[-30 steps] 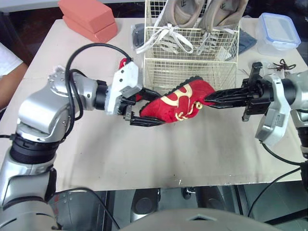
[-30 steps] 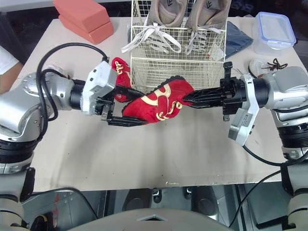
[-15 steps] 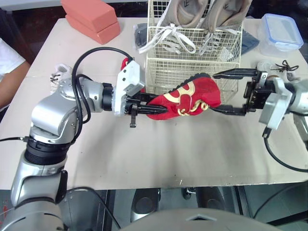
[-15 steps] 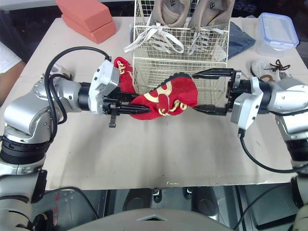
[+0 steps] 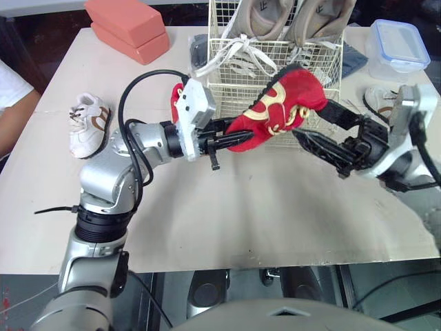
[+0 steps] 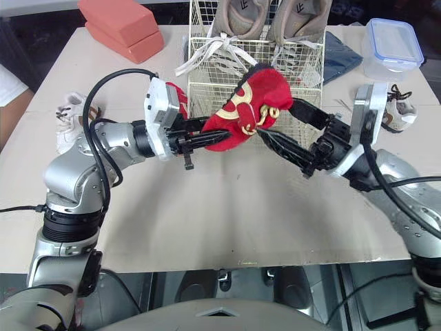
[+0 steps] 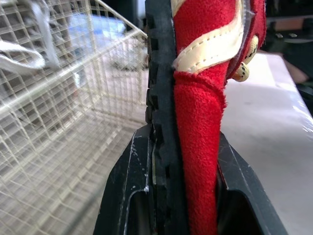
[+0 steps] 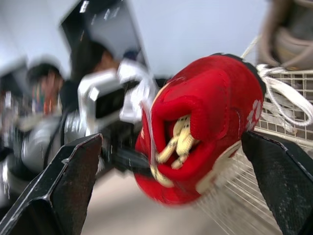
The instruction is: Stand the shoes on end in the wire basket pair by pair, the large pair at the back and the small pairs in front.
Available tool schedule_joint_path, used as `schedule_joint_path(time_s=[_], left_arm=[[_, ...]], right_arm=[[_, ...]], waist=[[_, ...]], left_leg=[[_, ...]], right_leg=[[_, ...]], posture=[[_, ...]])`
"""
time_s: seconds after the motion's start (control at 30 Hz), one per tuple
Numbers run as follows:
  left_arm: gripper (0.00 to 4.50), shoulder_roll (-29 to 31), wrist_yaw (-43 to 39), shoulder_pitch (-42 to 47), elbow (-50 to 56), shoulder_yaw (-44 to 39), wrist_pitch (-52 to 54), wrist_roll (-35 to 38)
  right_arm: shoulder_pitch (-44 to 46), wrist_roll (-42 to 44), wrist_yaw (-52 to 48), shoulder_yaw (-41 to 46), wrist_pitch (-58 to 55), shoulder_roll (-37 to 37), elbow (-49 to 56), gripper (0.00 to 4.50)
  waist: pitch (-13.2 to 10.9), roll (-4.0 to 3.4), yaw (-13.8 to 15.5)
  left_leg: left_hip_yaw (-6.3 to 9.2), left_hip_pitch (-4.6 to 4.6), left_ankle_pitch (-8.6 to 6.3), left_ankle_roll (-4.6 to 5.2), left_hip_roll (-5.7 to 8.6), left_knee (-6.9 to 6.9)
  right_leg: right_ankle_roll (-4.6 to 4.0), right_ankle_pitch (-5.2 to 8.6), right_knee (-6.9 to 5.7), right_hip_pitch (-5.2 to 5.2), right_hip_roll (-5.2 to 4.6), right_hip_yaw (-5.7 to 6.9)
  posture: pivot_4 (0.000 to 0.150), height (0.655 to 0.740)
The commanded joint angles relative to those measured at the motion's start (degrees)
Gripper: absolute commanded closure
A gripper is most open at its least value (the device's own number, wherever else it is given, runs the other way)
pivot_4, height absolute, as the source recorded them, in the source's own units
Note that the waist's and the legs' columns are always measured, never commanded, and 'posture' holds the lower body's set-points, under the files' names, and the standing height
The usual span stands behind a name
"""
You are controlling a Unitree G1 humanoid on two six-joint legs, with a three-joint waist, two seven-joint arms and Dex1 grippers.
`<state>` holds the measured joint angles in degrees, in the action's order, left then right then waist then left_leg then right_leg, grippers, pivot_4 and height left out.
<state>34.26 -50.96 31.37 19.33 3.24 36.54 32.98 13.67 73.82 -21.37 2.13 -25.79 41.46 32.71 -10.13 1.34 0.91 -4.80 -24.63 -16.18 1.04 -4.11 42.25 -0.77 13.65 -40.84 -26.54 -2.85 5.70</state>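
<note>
Left claw (image 5: 219,138) clamped tight on one end of the red shoe (image 5: 286,103), and that end is buried between my fingers. The shoe is held off the counter (image 5: 241,207) at the wire basket's (image 5: 231,100) front rim. Right claw (image 5: 309,119) gapes wide around the shoe's mouth; I cannot tell if it touches.

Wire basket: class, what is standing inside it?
A pair of beige sneakers stands on end at the back of the wire basket, white laces hanging over the mesh. The red shoe held in front hides part of the front section.
</note>
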Motion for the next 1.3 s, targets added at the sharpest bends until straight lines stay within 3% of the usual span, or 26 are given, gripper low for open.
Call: schedule_joint_path(time_s=[0.03, 0.13, 0.27, 0.3, 0.53, 0.6, 0.63, 0.83, 1.07, 1.3], left_arm=[[3.91, -0.88, 0.05, 0.94, 1.54, -0.27, -1.18, 0.46], [3.91, -1.12, -0.13, 0.88, 2.03, -0.25, -0.99, 0.62], [3.91, -1.40, -0.17, 0.93, 2.50, -0.44, -0.32, 1.16], [3.91, -1.49, -0.19, 0.91, 2.67, -0.48, -0.13, 1.36], [3.91, -1.49, 0.01, 1.49, 2.30, -1.18, 3.44, 3.58], [2.90, -0.67, 0.59, 1.70, 2.93, -1.85, 6.24, 4.64], [2.72, -0.70, 1.05, 1.73, 3.21, -2.23, 6.65, 4.79], [0.03, 0.03, 3.56, 3.16, 2.37, -5.71, 5.38, 3.85], [0.03, 3.40, 2.99, 3.54, 3.07, -8.95, 7.28, 6.98], [0.03, 5.52, 4.08, 5.61, 3.80, -10.87, 9.24, 9.79]], right_arm=[[1.20, -0.76, 3.79, 0.12, -1.26, -3.57, 1.69, 0.84], [2.54, -2.30, 5.90, -0.36, -2.11, -7.28, 0.78, 2.18], [3.21, -5.09, 5.69, -0.79, -3.73, -9.30, 0.00, 4.31], [3.35, -5.65, 5.45, -0.82, -4.09, -9.58, -0.05, 4.45], [6.00, -6.25, 6.27, 0.31, -6.87, -11.07, 0.25, 4.45], [7.22, -5.27, 7.36, 1.64, -7.47, -11.10, 1.23, 4.50], [7.75, -4.75, 7.97, 2.24, -7.66, -11.23, 1.72, 4.50], [11.31, -3.17, 11.32, 6.79, -7.26, -10.71, 2.93, 4.50], [16.95, -6.50, 15.87, 13.84, -5.98, -9.16, -3.03, 4.50], [17.97, -14.37, 20.33, 13.31, -7.57, -9.64, -9.20, 4.50]], waist=[[0.00, 0.00, -0.01], [0.00, 0.00, -0.03], [0.00, 0.00, -0.05], [0.00, 0.00, -0.05], [0.00, 0.00, -0.07], [0.00, 0.00, -0.08], [0.00, 0.00, -0.08], [0.00, 0.00, -0.04], [0.00, 0.00, -0.08], [0.00, 0.00, -0.10]], left_leg=[[0.00, 0.00, 0.00, 0.00, 0.00, 0.00], [0.01, 0.00, 0.00, 0.00, 0.00, -0.01], [0.01, 0.00, 0.00, 0.00, 0.00, -0.03], [0.02, 0.00, 0.00, 0.00, 0.00, -0.03], [0.02, 0.00, 0.00, 0.01, 0.01, -0.04], [0.02, 0.00, 0.00, 0.01, 0.00, -0.04], [0.02, 0.00, 0.00, 0.01, 0.00, -0.04], [0.04, -0.02, 0.00, 0.01, 0.01, -0.05], [0.02, 0.00, 0.00, 0.01, 0.02, -0.08], [-0.02, -0.03, 0.00, 0.01, 0.01, -0.09]], right_leg=[[0.00, 0.00, 0.01, 0.00, 0.00, 0.00], [0.00, 0.00, 0.01, 0.00, 0.02, 0.01], [0.00, 0.00, 0.01, 0.00, 0.03, 0.00], [0.00, 0.00, 0.01, 0.00, 0.03, 0.00], [0.00, 0.00, 0.01, -0.01, 0.04, 0.01], [0.00, 0.00, 0.01, -0.01, 0.04, 0.00], [0.00, 0.00, 0.01, -0.01, 0.04, 0.00], [-0.01, 0.00, 0.02, -0.01, 0.04, 0.01], [-0.01, 0.00, 0.04, -0.01, 0.04, 0.01], [-0.01, -0.01, 0.05, -0.03, 0.03, -0.01]], posture=[[0.150, 0.6860], [0.150, 0.6860], [0.150, 0.6860], [0.150, 0.6860], [0.150, 0.6860], [0.150, 0.6860], [0.150, 0.6860], [0.150, 0.6860], [0.150, 0.6860], [0.150, 0.6860]])
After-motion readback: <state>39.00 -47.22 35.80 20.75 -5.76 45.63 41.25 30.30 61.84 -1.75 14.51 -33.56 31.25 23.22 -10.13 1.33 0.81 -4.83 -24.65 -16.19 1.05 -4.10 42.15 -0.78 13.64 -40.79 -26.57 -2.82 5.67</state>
